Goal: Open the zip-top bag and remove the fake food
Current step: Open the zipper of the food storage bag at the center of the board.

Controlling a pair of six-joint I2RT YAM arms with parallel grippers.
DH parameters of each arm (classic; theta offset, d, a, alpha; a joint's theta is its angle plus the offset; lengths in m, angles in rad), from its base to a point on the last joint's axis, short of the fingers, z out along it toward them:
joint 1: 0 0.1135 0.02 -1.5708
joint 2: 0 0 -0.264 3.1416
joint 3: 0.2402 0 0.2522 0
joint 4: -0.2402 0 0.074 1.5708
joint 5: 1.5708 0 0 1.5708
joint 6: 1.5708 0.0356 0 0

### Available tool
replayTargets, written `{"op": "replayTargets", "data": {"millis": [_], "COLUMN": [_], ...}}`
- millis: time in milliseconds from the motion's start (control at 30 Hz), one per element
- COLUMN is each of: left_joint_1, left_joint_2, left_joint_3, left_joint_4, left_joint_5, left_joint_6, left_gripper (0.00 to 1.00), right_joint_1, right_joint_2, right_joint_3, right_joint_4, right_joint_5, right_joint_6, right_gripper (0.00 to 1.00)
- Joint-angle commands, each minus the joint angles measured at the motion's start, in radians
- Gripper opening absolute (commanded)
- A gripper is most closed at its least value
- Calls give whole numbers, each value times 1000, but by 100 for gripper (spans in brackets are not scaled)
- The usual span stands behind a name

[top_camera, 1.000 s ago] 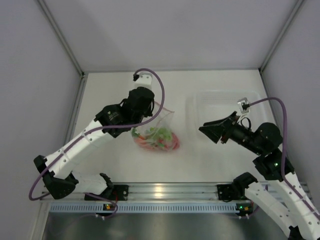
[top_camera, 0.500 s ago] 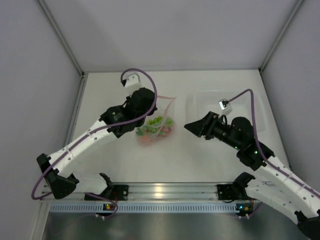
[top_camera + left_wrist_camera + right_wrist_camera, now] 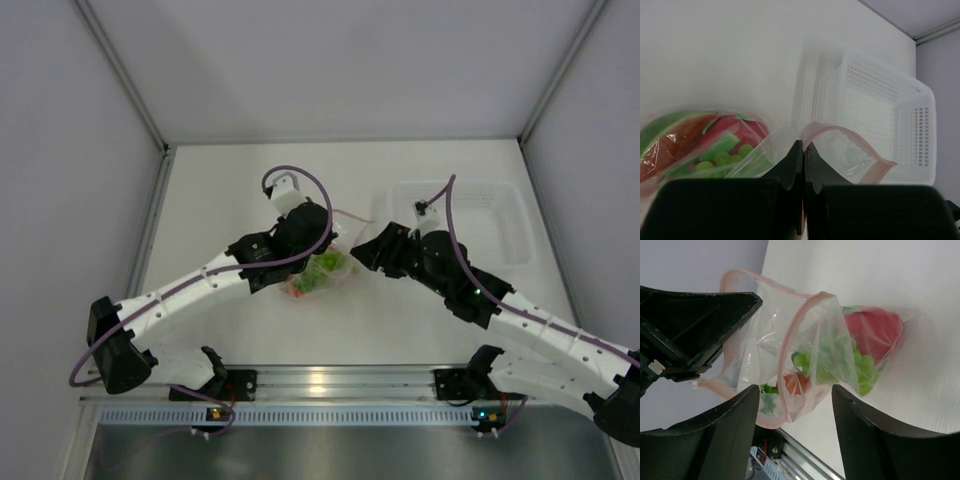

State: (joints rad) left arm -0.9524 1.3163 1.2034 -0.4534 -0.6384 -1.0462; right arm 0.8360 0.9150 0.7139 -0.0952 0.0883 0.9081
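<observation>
We see the left tool point(image 3: 804, 150) pinched tight on the zip-top bag point(image 3: 815, 325) — its two fingers meet with the clear film beside the pinkish zip strip caught between them. The bag's mouth gapes open next to that grip.

The right tool point(image 3: 796, 390) has its jaws spread, one finger on each side of the bag's near lip. We cannot tell whether either finger touches the plastic, and it has hold of nothing.

The bag hangs over the middle of the surface point(image 3: 230, 190), between the two tools. Its open top is held up by the left tool and its full end hangs above the surface.

The fake food point(image 3: 867, 332) is all inside the bag, bunched toward the closed end — a red piece, a cluster of small green pieces, and a bit of orange nearer the mouth.

A white perforated tub point(image 3: 880, 100) lies on the surface to the right of the bag and a little farther back.
</observation>
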Motion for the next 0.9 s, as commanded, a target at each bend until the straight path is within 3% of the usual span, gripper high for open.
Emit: {"op": "replayTargets", "data": {"millis": [0, 100, 300, 333, 367, 467, 667, 867], "left_joint_1": [-19, -39, -59, -59, -59, -59, -75, -88], "left_joint_2": [-6, -12, -6, -14, -18, -49, -144, -313], "left_joint_3": [-18, -44, -59, -65, -73, -102, -162, -220], "left_joint_4": [142, 183, 196, 197, 196, 196, 185, 67], "left_joint_5": [6, 0, -4, -12, -29, -84, -214, -463], "left_joint_6": [-47, -52, -49, -52, -54, -26, 43, 58], "left_gripper": [0, 0, 0, 0, 0, 0, 0, 0], "right_joint_1": [25, 60, 187, 193, 193, 192, 187, 157], "right_joint_2": [15, 41, 48, 59, 61, 62, 1, -9], "right_joint_3": [12, 19, -5, -16, -22, -44, -85, -110], "right_joint_4": [88, 63, 18, 17, 14, -20, -101, -113], "right_joint_5": [57, 128, 315, 321, 338, 398, 479, 414], "right_joint_6": [26, 31, 58, 61, 60, 60, 48, -1], "right_gripper": [61, 58, 38, 33, 19, 0, 0, 0]}}
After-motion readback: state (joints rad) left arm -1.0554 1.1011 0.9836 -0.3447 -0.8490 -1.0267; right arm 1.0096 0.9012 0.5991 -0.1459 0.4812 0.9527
